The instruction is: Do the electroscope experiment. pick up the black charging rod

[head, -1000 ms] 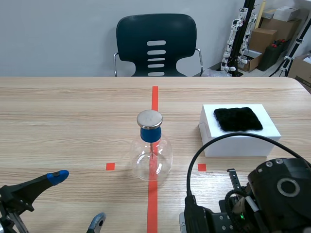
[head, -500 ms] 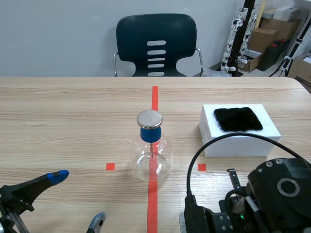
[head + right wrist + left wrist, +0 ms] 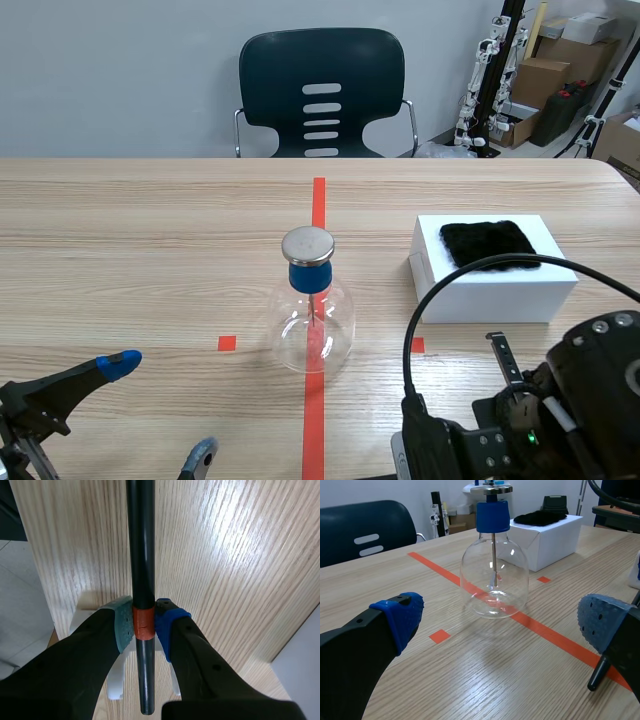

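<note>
The black charging rod (image 3: 141, 540) runs straight ahead between my right gripper's fingers. My right gripper (image 3: 143, 623) is shut on it, its pads pinching the rod at an orange band. A white stand (image 3: 117, 682) lies on the wood under the gripper. In the scene view only the bulky right arm (image 3: 560, 410) shows at the near right; its fingers and the rod are hidden. The glass electroscope flask (image 3: 312, 320) with blue stopper and metal cap stands on the red centre line. My left gripper (image 3: 160, 410) stands open low at the near left, with the flask (image 3: 494, 575) ahead of it.
A white box (image 3: 495, 290) with a black fur cloth (image 3: 488, 243) on top sits right of the flask. A dark chair (image 3: 322, 90) stands behind the table's far edge. Cardboard boxes and stands are beyond the far right corner.
The right arm has shifted to the right and a little higher in the scene view. The left arm and the flask have not moved.
</note>
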`<action>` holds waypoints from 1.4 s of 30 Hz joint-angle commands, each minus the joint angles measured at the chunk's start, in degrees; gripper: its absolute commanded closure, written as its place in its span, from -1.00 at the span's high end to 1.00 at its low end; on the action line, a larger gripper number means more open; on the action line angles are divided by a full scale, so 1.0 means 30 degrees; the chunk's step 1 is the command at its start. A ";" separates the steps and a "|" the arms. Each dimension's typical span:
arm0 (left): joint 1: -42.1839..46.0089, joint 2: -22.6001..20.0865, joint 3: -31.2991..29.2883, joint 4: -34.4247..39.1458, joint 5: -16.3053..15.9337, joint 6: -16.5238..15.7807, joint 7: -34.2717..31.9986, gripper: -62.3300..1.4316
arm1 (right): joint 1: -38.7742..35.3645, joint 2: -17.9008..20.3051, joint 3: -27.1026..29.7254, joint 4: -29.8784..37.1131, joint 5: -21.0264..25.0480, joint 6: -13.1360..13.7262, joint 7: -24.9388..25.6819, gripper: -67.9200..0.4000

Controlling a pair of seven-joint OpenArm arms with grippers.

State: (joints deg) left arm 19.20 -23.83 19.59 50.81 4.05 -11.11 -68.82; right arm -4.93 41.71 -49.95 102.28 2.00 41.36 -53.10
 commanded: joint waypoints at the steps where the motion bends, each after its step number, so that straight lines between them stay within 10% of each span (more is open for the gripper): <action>1: -0.0007 0.0000 -0.0036 0.0168 -0.0109 -0.0036 -0.0204 1.00 | -0.0080 0.0503 0.0182 0.0634 0.0007 0.0000 0.0124 -0.94; 13: -0.0007 0.0000 -0.0036 0.0168 -0.0109 -0.0036 -0.0204 1.00 | -0.2251 0.2834 0.2594 0.2623 -0.0095 -0.1515 0.1639 -0.94; 29: -0.0007 0.0000 -0.0036 0.0168 -0.0109 -0.0036 -0.0204 1.00 | -0.7970 0.3636 1.2109 0.4124 -0.3825 -0.1435 0.7461 -0.94; 42: -0.0007 0.0000 -0.0036 0.0168 -0.0109 -0.0036 -0.0204 1.00 | -1.2845 -0.2856 1.9824 0.7752 -1.3515 -0.1508 1.6014 -0.94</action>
State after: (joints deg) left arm 19.20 -23.83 19.59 50.81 4.08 -11.11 -68.62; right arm -43.86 33.21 9.41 124.36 -37.67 37.30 -5.72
